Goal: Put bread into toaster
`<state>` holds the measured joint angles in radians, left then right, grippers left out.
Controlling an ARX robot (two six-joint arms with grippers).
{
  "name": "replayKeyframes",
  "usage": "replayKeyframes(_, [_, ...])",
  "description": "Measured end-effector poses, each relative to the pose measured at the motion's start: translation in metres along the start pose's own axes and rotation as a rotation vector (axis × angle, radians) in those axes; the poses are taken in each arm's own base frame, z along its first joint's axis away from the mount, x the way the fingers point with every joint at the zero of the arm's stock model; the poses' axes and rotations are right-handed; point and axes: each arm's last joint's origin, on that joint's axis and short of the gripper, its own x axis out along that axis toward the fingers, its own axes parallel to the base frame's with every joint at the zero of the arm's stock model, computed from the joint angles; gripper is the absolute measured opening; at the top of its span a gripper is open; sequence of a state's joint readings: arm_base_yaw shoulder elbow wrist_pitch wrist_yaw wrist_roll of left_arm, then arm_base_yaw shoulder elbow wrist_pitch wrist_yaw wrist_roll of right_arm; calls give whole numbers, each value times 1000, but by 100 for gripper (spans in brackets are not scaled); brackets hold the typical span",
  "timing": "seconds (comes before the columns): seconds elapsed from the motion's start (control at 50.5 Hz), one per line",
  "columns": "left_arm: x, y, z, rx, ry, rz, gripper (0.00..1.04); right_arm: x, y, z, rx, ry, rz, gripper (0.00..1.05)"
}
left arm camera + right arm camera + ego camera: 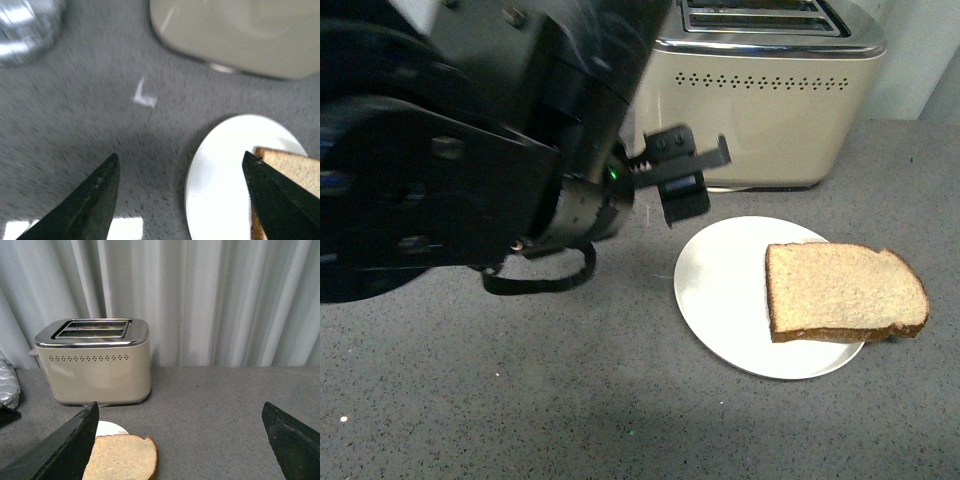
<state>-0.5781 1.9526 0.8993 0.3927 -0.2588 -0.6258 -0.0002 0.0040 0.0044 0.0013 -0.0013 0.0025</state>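
Left arm (440,180) forward — left fingers (95,200) spread wide, right fingers (65,450) likewise

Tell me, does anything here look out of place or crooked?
Only the bread: it sits off-centre on the white plate, with one end hanging out past the rim. Nothing looks spilled or broken.

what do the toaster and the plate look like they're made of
Toaster: cream body with a soft sheen, likely painted metal, under a mirror-bright chrome top. Plate: smooth glossy white, probably ceramic, though plastic is possible.
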Motion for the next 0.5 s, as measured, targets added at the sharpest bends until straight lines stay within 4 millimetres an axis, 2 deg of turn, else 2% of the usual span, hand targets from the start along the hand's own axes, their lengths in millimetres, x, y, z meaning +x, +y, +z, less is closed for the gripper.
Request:
replayKeyframes(0.119, [-49,15,11,108,-249,48,99,0,0,0,0,0,0,95])
replayKeyframes(0.139, [-56,19,11,113,-290,59,100,0,0,0,0,0,0,95])
replayKeyframes(0.238, [-86,38,11,100,-426,82,98,0,0,0,0,0,0,95])
replayKeyframes(0.436, [-132,74,-1,110,-493,146,98,0,0,0,0,0,0,95])
replayKeyframes(0.495, [-141,84,-5,156,-534,103,91,0,0,0,0,0,0,95])
